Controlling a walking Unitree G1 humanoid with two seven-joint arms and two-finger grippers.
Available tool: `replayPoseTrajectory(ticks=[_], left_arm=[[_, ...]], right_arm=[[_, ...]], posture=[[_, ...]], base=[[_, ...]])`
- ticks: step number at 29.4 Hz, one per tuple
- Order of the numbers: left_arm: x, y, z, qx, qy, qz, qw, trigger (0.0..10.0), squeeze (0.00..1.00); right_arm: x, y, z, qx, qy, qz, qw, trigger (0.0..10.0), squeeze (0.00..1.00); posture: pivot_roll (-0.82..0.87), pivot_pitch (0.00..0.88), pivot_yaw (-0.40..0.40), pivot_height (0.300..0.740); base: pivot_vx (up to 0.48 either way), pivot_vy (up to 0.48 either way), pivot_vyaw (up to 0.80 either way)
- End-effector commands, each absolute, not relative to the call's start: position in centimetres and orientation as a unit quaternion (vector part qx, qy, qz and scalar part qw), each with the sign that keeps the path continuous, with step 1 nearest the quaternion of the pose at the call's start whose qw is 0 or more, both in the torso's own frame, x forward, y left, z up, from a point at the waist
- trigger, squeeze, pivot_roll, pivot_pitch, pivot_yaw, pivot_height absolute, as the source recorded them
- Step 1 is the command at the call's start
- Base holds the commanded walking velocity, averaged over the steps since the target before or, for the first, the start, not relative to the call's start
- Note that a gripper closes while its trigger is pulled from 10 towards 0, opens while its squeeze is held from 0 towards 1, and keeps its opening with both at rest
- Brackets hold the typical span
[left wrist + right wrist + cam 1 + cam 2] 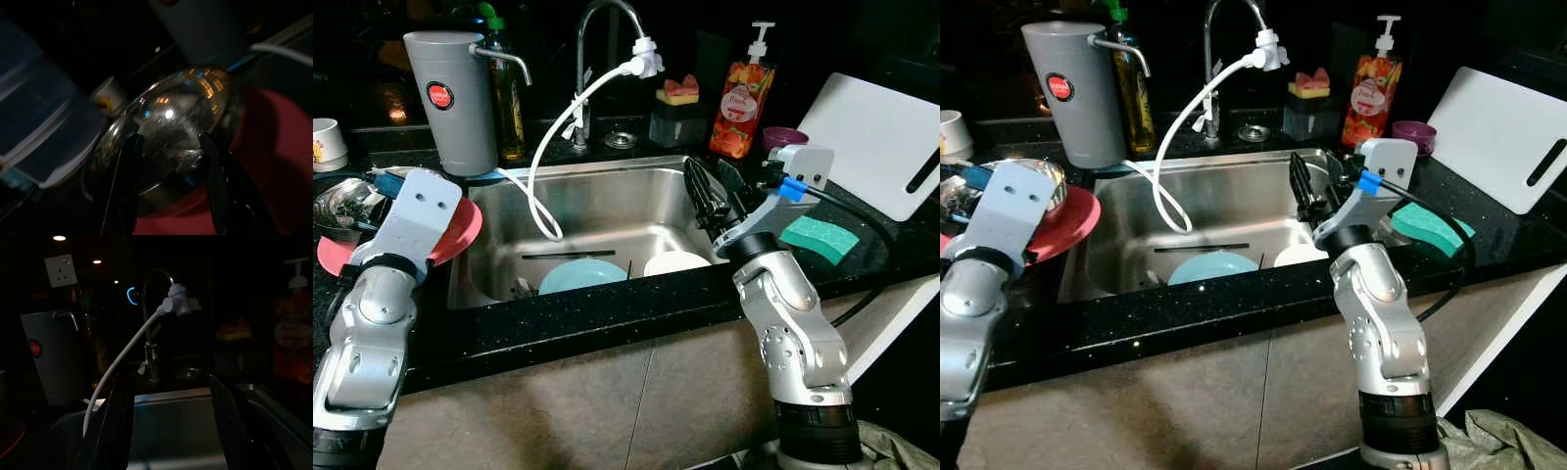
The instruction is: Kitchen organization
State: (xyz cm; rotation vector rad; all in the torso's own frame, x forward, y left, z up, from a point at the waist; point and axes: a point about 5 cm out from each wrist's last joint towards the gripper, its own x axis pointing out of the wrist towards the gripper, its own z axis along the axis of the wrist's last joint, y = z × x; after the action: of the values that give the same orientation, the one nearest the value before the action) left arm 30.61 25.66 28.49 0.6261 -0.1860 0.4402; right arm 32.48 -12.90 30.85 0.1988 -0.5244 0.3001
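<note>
The steel bowl (166,132) sits on the red plate (460,230) left of the sink (597,211); the left gripper (168,147) straddles it, fingers apart. The right gripper (717,191) hovers spread over the sink's right edge.

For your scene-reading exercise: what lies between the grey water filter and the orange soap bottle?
In the left eye view, the faucet with its white hose stands between grey water filter and soap bottle.
</note>
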Motion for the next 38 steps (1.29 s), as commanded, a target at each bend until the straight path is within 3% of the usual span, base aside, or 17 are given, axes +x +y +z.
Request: replayPoseTrajectory(ticks=[1, 4, 6, 7, 8, 9, 10, 18, 27, 28, 34, 38], left_arm=[[30.8, 25.9, 28.3, 0.297, -0.085, 0.217, 0.926, 10.0, 0.0], [30.9, 25.9, 28.4, 0.292, -0.084, 0.218, 0.927, 9.5, 0.0], [31.2, 26.0, 28.5, 0.29, -0.087, 0.216, 0.928, 7.8, 0.0], [31.3, 26.0, 28.6, 0.289, -0.088, 0.215, 0.929, 5.4, 0.0], [31.4, 26.1, 28.6, 0.288, -0.089, 0.213, 0.929, 3.7, 0.0], [31.4, 26.1, 28.6, 0.287, -0.089, 0.212, 0.93, 3.7, 0.0], [31.5, 26.2, 28.6, 0.281, -0.09, 0.211, 0.932, 0.0, 0.0], [31.8, 26.3, 28.4, 0.255, -0.093, 0.199, 0.942, 0.0, 0.0], [31.8, 26.0, 29.5, 0.271, -0.134, 0.197, 0.933, 0.0, 0.0], [31.4, 25.6, 31.0, 0.295, -0.185, 0.209, 0.914, 10.0, 0.0], [30.4, 24.6, 33.4, 0.328, -0.276, 0.234, 0.873, 10.0, 0.0], [30.2, 24.4, 33.7, 0.331, -0.289, 0.236, 0.867, 10.0, 0.0]], right_arm=[[32.5, -12.8, 31.1, 0.098, -0.262, 0.15, 0.948, 10.0, 0.0], [32.5, -12.9, 31.1, 0.098, -0.262, 0.15, 0.948, 10.0, 0.0], [32.5, -12.9, 31.1, 0.097, -0.262, 0.149, 0.948, 10.0, 0.0], [32.5, -12.9, 31.1, 0.097, -0.263, 0.149, 0.948, 10.0, 0.0], [32.5, -12.9, 31.2, 0.097, -0.263, 0.148, 0.948, 10.0, 0.0], [32.5, -13.0, 31.2, 0.097, -0.263, 0.148, 0.948, 10.0, 0.0], [32.5, -13.0, 31.2, 0.097, -0.264, 0.148, 0.948, 10.0, 0.0], [32.5, -13.0, 31.2, 0.097, -0.263, 0.148, 0.948, 10.0, 0.0], [32.5, -13.0, 31.2, 0.097, -0.264, 0.148, 0.948, 10.0, 0.0], [32.5, -12.9, 31.3, 0.098, -0.264, 0.149, 0.948, 10.0, 0.0], [32.4, -12.9, 31.3, 0.098, -0.263, 0.148, 0.948, 10.0, 0.0], [32.4, -12.9, 31.2, 0.098, -0.263, 0.148, 0.948, 10.0, 0.0]], posture=[[0.07, 0.104, -0.046, 0.74], [0.06, 0.107, -0.049, 0.74], [0.06, 0.107, -0.049, 0.74], [0.06, 0.107, -0.048, 0.74], [0.06, 0.107, -0.048, 0.74], [0.06, 0.107, -0.048, 0.74], [0.05, 0.107, -0.049, 0.74], [0.05, 0.109, -0.052, 0.74], [0.05, 0.11, -0.052, 0.74], [0.05, 0.112, -0.054, 0.74], [0.05, 0.112, -0.053, 0.74], [0.05, 0.112, -0.053, 0.74]], base=[[0.0, 0.0, 0.0], [0.0, 0.0, 0.0], [0.0, 0.0, 0.0], [0.0, 0.0, 0.0], [0.0, 0.0, 0.0], [0.0, 0.0, 0.0], [0.0, 0.0, 0.0], [0.0, 0.0, 0.0], [0.0, 0.0, 0.0], [0.0, 0.0, 0.0], [0.0, 0.0, 0.0], [0.0, 0.0, 0.0]])
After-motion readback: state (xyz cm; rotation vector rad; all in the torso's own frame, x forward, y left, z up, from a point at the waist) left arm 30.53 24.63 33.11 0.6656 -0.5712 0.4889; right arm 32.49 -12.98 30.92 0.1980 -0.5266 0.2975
